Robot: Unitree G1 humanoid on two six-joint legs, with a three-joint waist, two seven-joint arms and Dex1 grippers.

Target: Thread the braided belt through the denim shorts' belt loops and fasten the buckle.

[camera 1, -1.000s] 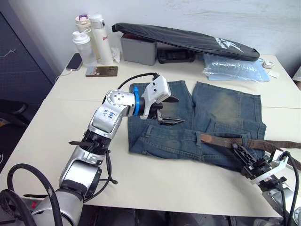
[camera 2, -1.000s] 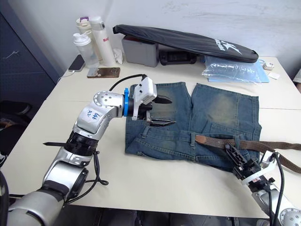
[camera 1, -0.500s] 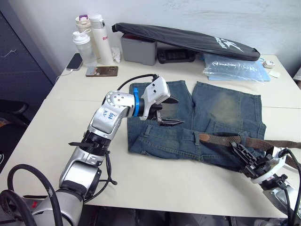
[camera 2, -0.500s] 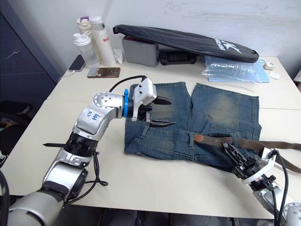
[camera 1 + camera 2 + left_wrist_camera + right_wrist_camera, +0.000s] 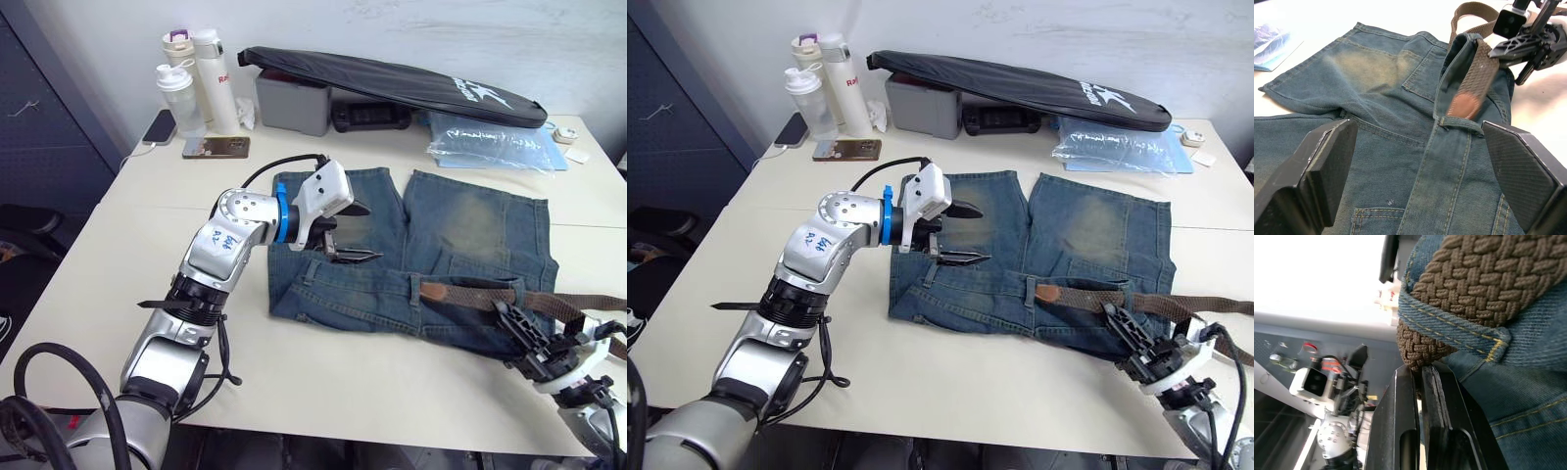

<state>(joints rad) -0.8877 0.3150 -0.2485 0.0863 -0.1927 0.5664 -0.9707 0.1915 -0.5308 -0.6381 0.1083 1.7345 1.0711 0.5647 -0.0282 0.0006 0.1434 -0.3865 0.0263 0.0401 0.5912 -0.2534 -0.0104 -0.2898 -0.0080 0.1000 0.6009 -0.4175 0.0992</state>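
1. The right gripper, fingers closed on the dark-brown braided belt on the faded blue denim shorts, could tug its tan tip back out.
2. The left gripper, jaws spread above the waistband, pins nothing; the shorts may slide.

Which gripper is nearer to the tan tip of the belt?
The right. The left gripper hovers open over the shorts' waistband, short of the tan tip. The right gripper is on the braided belt, at the shorts' edge.

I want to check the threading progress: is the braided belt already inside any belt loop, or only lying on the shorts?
Inside: the braided belt passes under a belt loop on the denim shorts.
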